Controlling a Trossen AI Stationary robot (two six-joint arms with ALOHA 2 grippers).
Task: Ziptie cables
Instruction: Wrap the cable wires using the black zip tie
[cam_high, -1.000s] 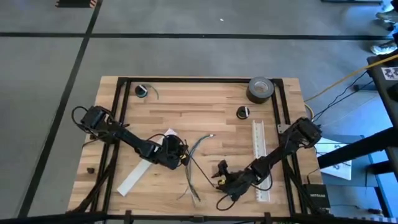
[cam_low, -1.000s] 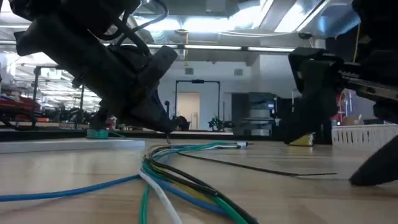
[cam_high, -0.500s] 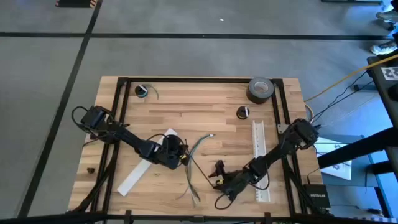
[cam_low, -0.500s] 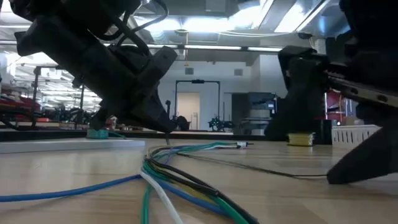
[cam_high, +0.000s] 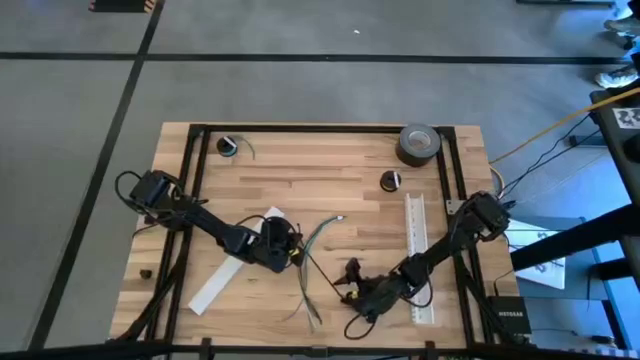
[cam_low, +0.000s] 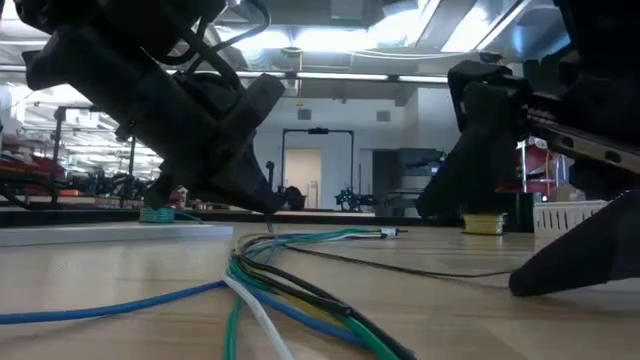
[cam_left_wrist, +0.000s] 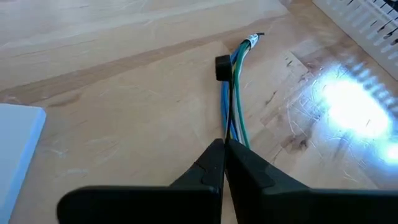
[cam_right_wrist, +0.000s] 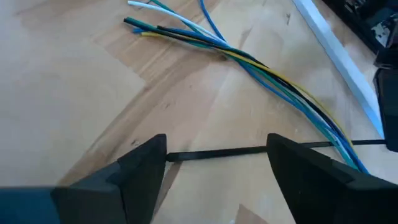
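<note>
worktop (cam_high: 330, 180): pale wood planks, smooth, glossy under the lamp glare
cables (cam_right_wrist: 261, 65): smooth plastic sheaths, slight sheen
ziptie (cam_right_wrist: 217, 152): thin matt black plastic
end effector fingers (cam_right_wrist: 140, 165): matt black plastic
tape roll (cam_high: 419, 143): dull grey

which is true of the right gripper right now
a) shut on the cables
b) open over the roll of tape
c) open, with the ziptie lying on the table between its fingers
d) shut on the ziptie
c: the right wrist view shows the right gripper open, its fingers wide apart, with the thin black ziptie lying flat on the wood between them.
</note>
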